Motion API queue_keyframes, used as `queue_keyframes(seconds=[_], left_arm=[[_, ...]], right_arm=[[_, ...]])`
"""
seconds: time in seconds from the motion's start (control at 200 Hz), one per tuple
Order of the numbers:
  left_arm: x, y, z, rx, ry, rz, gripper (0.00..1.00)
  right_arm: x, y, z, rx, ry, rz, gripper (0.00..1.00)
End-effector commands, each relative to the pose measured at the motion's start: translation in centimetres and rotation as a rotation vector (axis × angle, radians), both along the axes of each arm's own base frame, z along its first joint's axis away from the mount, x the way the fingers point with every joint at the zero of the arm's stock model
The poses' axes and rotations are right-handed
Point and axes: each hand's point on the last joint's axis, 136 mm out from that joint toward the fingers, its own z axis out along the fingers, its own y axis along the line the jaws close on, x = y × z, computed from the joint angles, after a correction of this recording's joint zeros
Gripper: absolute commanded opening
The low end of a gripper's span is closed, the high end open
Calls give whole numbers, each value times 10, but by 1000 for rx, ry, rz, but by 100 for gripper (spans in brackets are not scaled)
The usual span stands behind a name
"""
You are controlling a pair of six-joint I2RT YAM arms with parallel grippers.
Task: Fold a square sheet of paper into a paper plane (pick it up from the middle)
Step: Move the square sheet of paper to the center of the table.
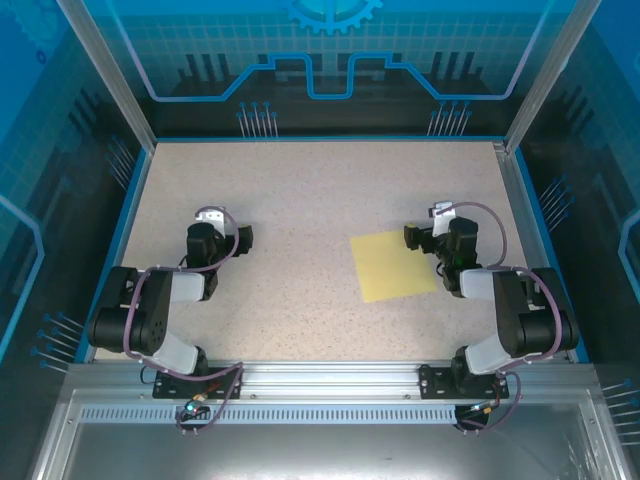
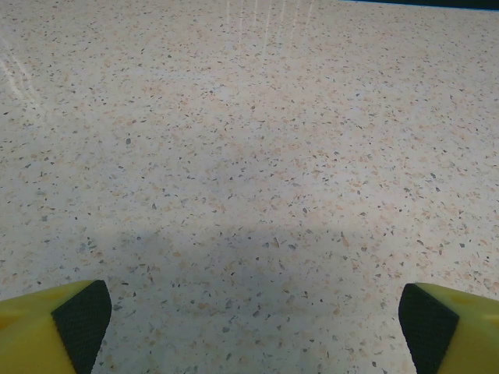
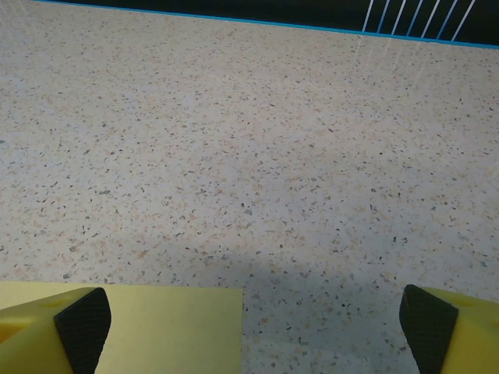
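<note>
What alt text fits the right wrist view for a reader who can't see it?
A flat yellow square sheet of paper enters at bottom left, its corner lying between the black-padded fingertips of the open right tool. Speckled table stretches ahead to a blue edge.

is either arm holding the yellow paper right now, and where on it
Nothing is held. The left jaws and right jaws both stand open and empty; the square sheet of paper lies flat on the table.

Items counted: one square sheet of paper (image 1: 396, 265); two grippers, namely left gripper (image 2: 253, 315) and right gripper (image 3: 256, 319); one table (image 1: 300, 190).
</note>
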Motion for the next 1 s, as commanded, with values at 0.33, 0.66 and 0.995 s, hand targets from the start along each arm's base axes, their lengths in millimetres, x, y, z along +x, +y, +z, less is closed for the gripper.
queue_keyframes(seconds=[0.33,0.66,0.995], left_arm=[[8,-1,16,2,-56,-24,99],[8,1,19,0,-55,-13,99],[-18,2,54,-91,-11,52,99]], right_arm=[[3,-1,7,-10,-32,-5,99],[3,0,8,-9,-34,0,99],[-23,9,53,51,-5,12,99]])
